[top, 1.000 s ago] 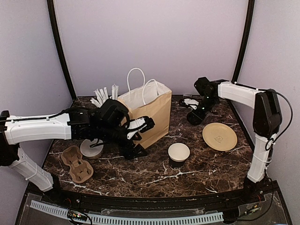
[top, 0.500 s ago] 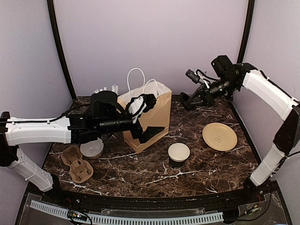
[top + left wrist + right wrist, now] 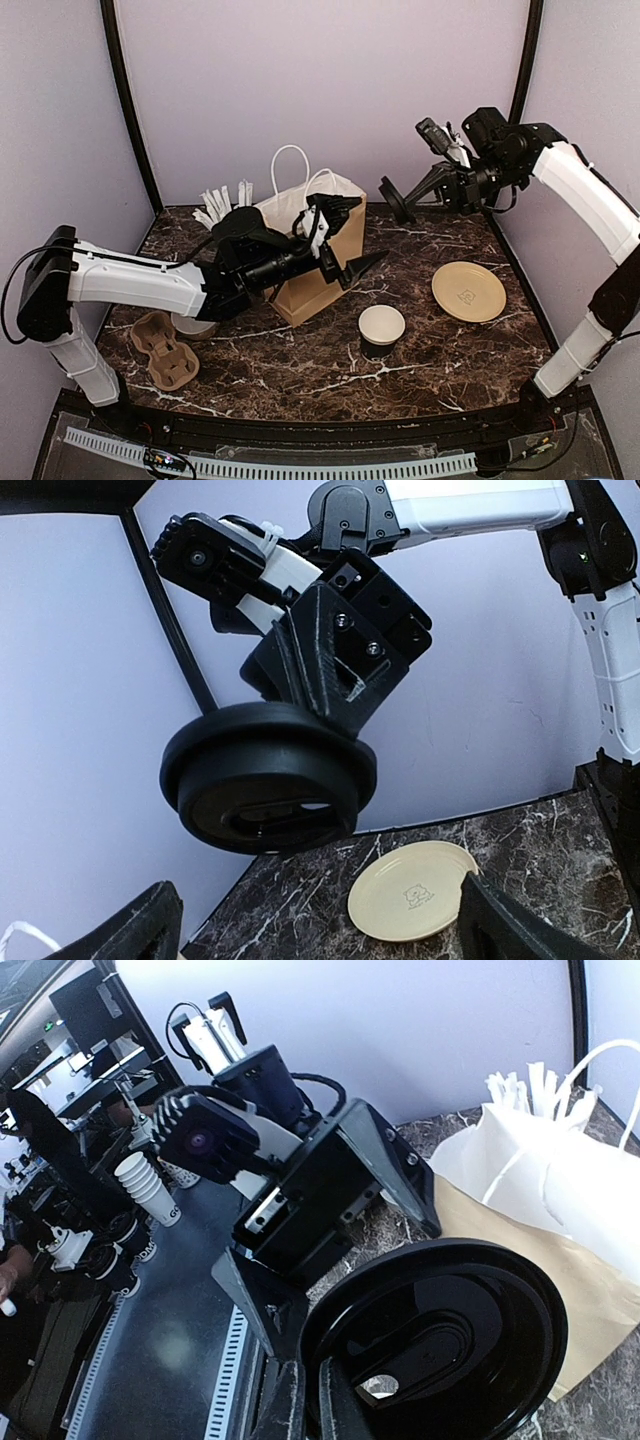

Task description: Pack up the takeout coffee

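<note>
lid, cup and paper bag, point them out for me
lid [image 3: 262, 765]: left wrist view, on its outer rim
cup [image 3: 381, 323]: top view, on its white inside
paper bag [image 3: 318, 297]: top view, on its lower front face

I see a black lid [image 3: 396, 201], a black cup [image 3: 381, 326] that is white inside, a white-handled brown bag [image 3: 325, 258], a pale yellow plate [image 3: 468, 291] and a tan carrier [image 3: 165, 349], all over a dark brown table [image 3: 300, 362] veined with white.
</note>
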`<state>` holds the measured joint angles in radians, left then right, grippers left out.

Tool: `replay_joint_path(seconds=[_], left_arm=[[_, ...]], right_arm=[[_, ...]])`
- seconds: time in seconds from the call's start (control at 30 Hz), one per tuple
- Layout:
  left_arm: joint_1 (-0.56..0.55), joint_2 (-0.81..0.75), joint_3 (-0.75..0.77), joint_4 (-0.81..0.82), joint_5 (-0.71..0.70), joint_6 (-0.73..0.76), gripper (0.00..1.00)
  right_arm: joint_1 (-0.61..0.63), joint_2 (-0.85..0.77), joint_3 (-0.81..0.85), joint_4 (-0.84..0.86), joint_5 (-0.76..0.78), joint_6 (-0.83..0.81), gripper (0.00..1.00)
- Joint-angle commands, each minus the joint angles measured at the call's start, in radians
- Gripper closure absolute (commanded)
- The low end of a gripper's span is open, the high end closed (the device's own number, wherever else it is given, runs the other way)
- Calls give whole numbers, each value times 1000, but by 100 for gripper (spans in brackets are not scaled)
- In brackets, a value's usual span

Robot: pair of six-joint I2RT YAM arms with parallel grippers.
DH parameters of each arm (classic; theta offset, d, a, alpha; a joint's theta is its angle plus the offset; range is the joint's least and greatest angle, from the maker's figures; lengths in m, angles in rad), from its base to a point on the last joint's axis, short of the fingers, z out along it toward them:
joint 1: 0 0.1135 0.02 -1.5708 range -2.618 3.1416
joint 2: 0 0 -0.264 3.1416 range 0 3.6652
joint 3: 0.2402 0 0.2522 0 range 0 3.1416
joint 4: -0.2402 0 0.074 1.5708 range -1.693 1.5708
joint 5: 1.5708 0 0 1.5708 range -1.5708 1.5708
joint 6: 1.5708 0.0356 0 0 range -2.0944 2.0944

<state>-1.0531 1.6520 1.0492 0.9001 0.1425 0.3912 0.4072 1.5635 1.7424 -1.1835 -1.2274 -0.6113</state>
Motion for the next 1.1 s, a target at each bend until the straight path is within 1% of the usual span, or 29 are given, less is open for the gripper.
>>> replay_joint_path(seconds=[0.0,0.2,0.47,0.63,0.77,1.07], left_arm=[[-5,29,54,173,11,-2,1],[-8,95,105,233,-9,-33,1],[-11,162,186,247,2,-45,1],[-13,191,210,255,-1,-52,2],[-13,204,213,263,-11,-58,4],[-13,207,194,286,-38,-64,12]], right_arm=[[7,-13,34,-36,-72,-33,96],[7,-13,25,-35,-78,-39,95],[7,-13,22,-31,-88,-41,95],[7,-13,23,-39,-95,-52,95],[7,-10,26,-47,-101,-61,95],[7,2,26,-56,-108,-77,95]])
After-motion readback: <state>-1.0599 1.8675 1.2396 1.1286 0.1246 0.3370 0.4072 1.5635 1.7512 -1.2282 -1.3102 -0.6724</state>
